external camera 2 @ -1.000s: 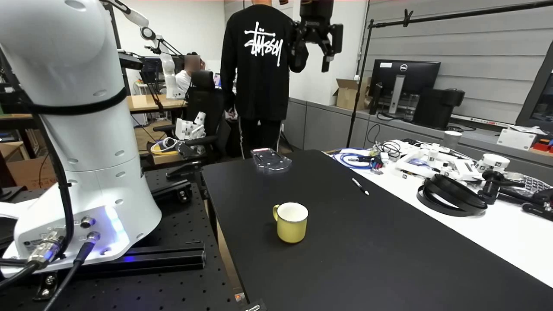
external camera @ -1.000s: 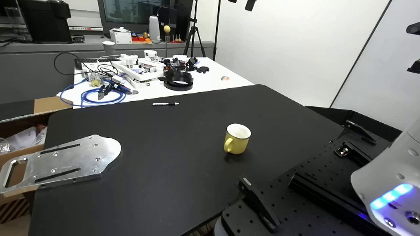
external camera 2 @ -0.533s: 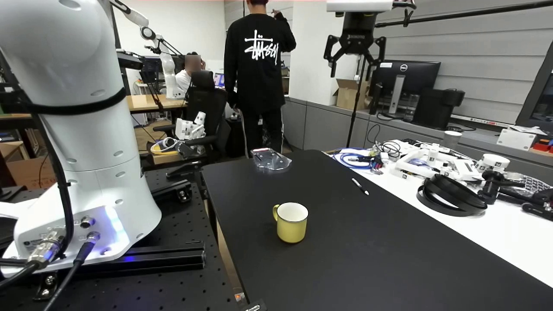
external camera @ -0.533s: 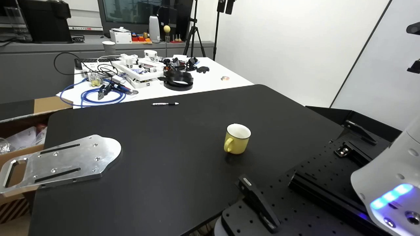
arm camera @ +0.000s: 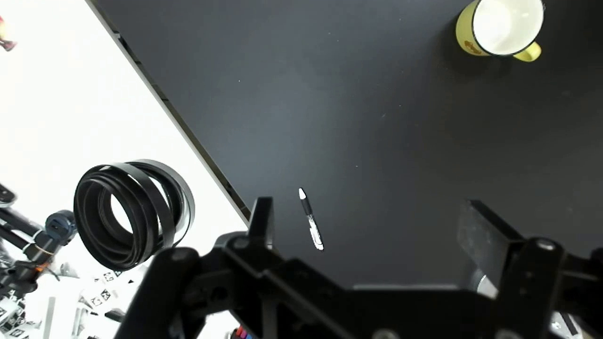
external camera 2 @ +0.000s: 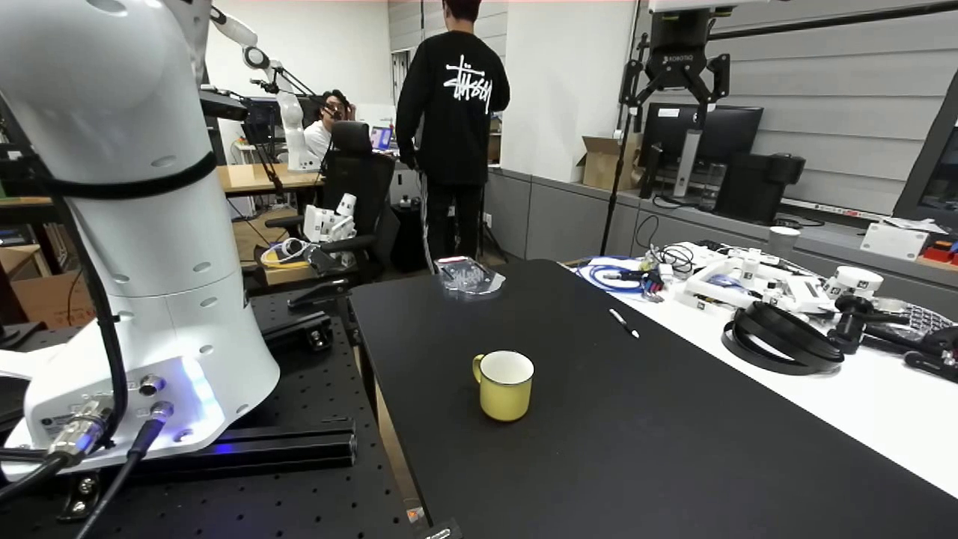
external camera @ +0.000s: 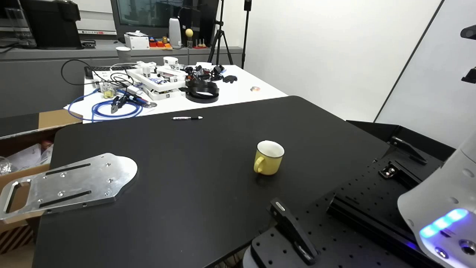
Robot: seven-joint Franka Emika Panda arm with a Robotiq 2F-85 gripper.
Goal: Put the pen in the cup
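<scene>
Yellow cup, pen on tbl

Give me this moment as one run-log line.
black two-fingered gripper: open, empty | slim black-and-white pen: lying on black tabletop | round yellow handled cup: upright, pen outside

White, rounded robot arm, lower part near upright; smooth white base seen in both exterior views, blue-white light strip glowing on it. Short white wrist section cut by top edge. Black, jointed two-finger gripper up high, pointing down, fingers spread wide. Wrist view: enters from bottom, flat pads facing across a broad gap.
</scene>
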